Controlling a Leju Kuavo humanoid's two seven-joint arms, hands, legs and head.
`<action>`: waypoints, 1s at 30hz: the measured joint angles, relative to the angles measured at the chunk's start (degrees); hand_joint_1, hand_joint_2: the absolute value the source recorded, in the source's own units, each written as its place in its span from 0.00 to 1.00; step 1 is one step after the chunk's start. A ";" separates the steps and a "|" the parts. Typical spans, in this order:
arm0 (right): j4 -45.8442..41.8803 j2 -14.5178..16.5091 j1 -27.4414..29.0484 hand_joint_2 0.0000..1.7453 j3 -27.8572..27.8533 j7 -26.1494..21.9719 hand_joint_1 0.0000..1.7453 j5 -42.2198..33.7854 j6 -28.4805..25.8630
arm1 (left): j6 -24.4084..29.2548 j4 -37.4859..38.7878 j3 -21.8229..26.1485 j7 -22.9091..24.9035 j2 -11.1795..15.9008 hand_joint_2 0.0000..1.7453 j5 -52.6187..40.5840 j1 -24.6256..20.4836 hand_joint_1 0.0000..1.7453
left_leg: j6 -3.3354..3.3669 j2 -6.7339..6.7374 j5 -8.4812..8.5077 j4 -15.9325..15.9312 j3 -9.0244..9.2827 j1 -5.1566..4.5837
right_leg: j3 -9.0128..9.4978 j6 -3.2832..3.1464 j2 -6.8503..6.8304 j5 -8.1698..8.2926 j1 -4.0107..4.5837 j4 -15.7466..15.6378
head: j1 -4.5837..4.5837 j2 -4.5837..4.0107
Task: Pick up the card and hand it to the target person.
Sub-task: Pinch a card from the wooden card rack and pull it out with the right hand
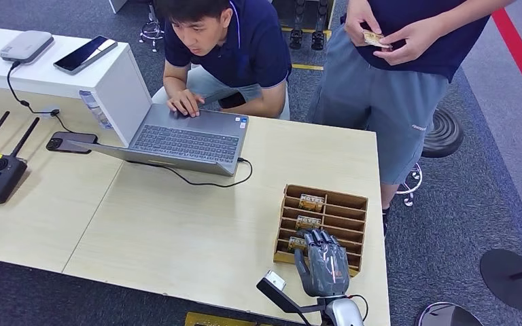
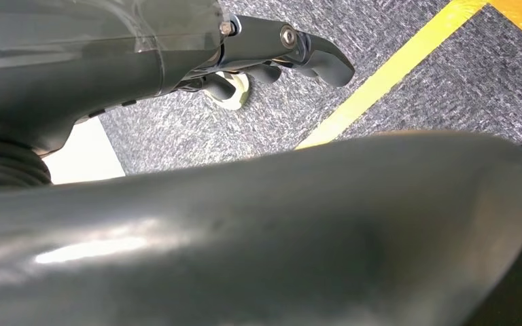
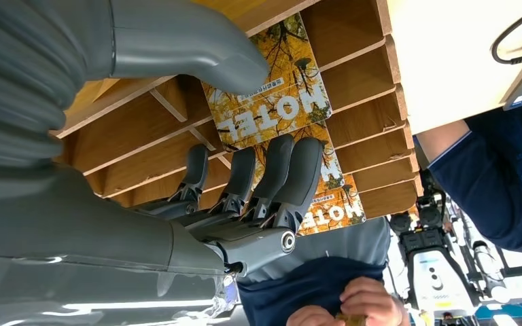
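Now we are at the pick: our left hand (image 2: 279, 54) hangs over the floor, fingers open, holding nothing. On the desk (image 1: 177, 231) the rack (image 1: 321, 227) holds three cards in separate slots. Our right hand (image 1: 323, 261) reaches in, thumb and fingers (image 3: 292, 176) spread either side of the nearest card (image 3: 272, 102), not yet pinching. Next, we judge, they should close, lift, then offer it to the standing person (image 1: 408, 75).

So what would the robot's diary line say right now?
right robot hand: reaching into slotted wooden card rack | yellow hotel card: between thumb and fingers, still slotted | left robot hand: hanging
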 joint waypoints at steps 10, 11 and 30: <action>0.49 0.06 -0.66 1.00 0.00 0.20 0.76 0.24 -0.05 | 0.00 0.00 0.00 0.12 -0.02 0.00 0.02 0.00 0.00 | 0.00 0.00 0.00 0.00 0.05 0.00 | 0.05 0.00 0.00 0.00 0.00 0.00 | 0.00 0.00; 0.52 0.06 -0.71 1.00 0.00 0.29 0.77 0.26 -0.06 | 0.00 0.00 0.00 0.14 -0.02 0.00 0.02 0.00 0.00 | 0.00 0.00 0.00 0.00 0.05 0.00 | 0.05 0.00 0.00 0.00 0.00 0.00 | 0.00 0.00; 0.96 0.08 -0.90 1.00 0.00 0.68 0.79 0.28 -0.06 | 0.00 0.00 0.00 0.13 -0.13 0.00 0.04 0.00 0.00 | 0.00 0.00 0.00 0.00 0.10 0.00 | 0.09 0.00 0.01 0.00 0.00 0.00 | 0.00 0.00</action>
